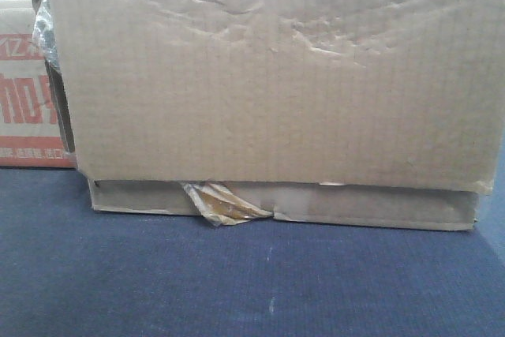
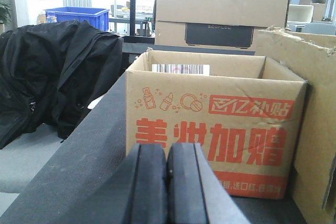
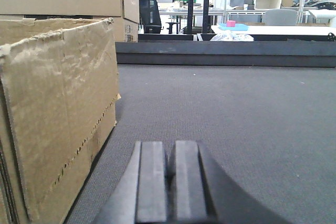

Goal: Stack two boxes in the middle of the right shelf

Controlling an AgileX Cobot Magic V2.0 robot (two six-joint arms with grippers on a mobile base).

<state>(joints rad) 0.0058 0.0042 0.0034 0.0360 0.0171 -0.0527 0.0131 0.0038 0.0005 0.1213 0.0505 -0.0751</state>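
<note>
The tall box point(image 1: 268, 76) is beside the red-printed box point(image 1: 363, 204) on the grey tabletop point(image 1: 237, 290); no shelf is shown. The left claw point(image 2: 167, 182) and right claw point(image 3: 170, 182) are both clenched, nothing gripped. If the pair gets stacked and lifted by the bottom one only, the top could be slid off, and that crumpled cardboard might be buckled, tbh.

Dark blue-grey carpet point(image 1: 260, 282) fills the lower frame. A tall brown cardboard box point(image 1: 355, 207) stands on it centrally, a red-printed carton point(image 1: 24, 108) at left.
</note>
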